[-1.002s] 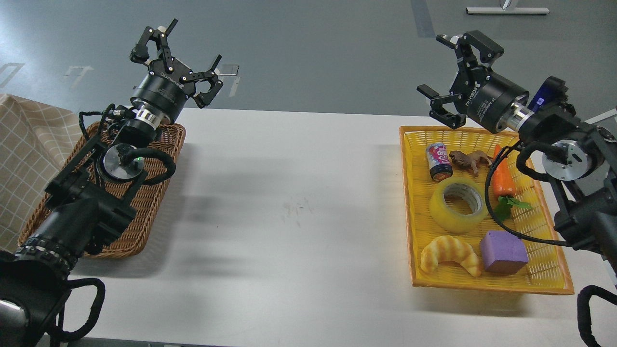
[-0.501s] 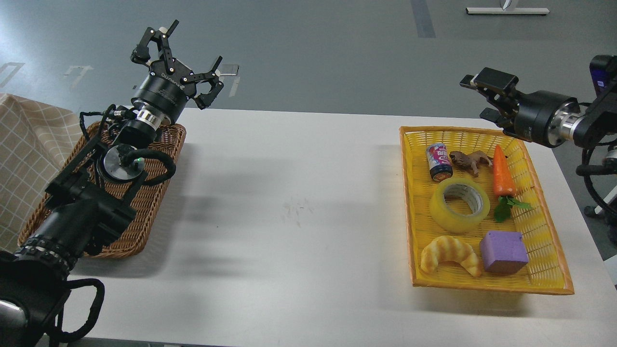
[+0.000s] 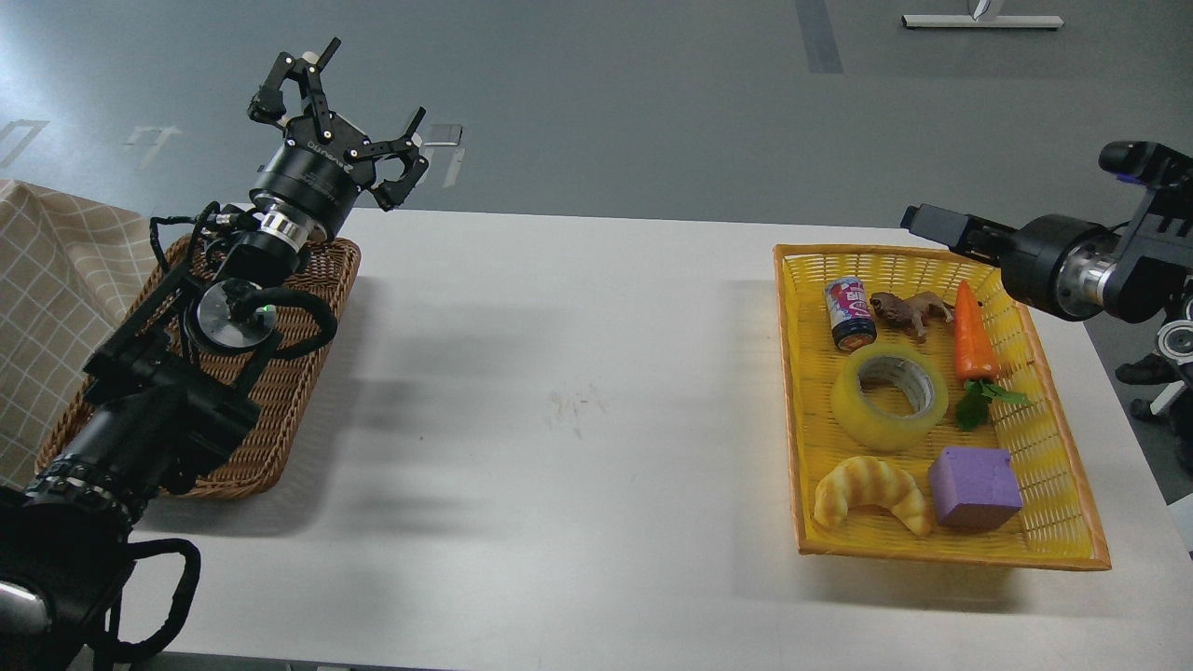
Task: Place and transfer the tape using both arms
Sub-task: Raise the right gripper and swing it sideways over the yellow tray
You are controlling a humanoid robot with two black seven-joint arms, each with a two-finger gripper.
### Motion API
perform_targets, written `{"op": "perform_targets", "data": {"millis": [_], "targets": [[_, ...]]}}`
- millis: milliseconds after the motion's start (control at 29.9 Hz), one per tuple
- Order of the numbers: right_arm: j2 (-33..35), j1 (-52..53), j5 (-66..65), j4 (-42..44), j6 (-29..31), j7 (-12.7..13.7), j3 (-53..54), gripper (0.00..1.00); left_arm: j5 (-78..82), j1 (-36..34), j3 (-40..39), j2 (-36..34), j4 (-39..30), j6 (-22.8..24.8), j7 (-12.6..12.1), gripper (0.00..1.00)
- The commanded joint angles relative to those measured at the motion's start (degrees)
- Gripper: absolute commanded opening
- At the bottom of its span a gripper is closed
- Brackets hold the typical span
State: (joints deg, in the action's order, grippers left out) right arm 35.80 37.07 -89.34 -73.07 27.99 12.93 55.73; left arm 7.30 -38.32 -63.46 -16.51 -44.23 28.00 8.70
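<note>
The tape (image 3: 862,421), a yellowish roll with a grey-white core, lies flat in the middle of the yellow basket (image 3: 790,419) on the right of the white table. My right gripper (image 3: 932,224) hangs above the basket's far right corner, well behind the tape. It points left and is seen edge-on, so its fingers cannot be told apart. My left gripper (image 3: 347,112) is open and empty, raised above the far end of the brown wicker basket (image 3: 308,317) on the left.
The yellow basket also holds a small can (image 3: 848,314), a brown toy animal (image 3: 909,310), a carrot (image 3: 971,335), a croissant (image 3: 871,489) and a purple block (image 3: 974,486). A checked cloth (image 3: 47,298) lies at the left edge.
My right arm has swung out to the right and turned. Its gripper now sits lower and edge-on at the basket's far right corner. The left arm has barely moved.
</note>
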Motion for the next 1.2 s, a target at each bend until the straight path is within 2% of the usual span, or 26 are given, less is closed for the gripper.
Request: {"op": "perform_targets", "data": {"millis": [0, 1036, 1170], "targets": [[0.9, -0.3, 0.0, -0.1, 0.0, -0.1, 0.0, 1.00, 0.0, -0.1, 0.0, 0.1, 0.0, 0.0, 0.0, 0.98], [2.7, 0.2, 0.0, -1.6, 0.0, -0.1, -3.1, 0.99, 0.0, -1.3, -0.4, -0.2, -1.6, 0.0, 0.0, 0.98], [4.7, 0.4, -0.1, -3.4, 0.0, 0.0, -5.4, 0.99, -0.1, -1.3, -0.4, 0.0, -2.4, 0.0, 0.0, 0.98]]}}
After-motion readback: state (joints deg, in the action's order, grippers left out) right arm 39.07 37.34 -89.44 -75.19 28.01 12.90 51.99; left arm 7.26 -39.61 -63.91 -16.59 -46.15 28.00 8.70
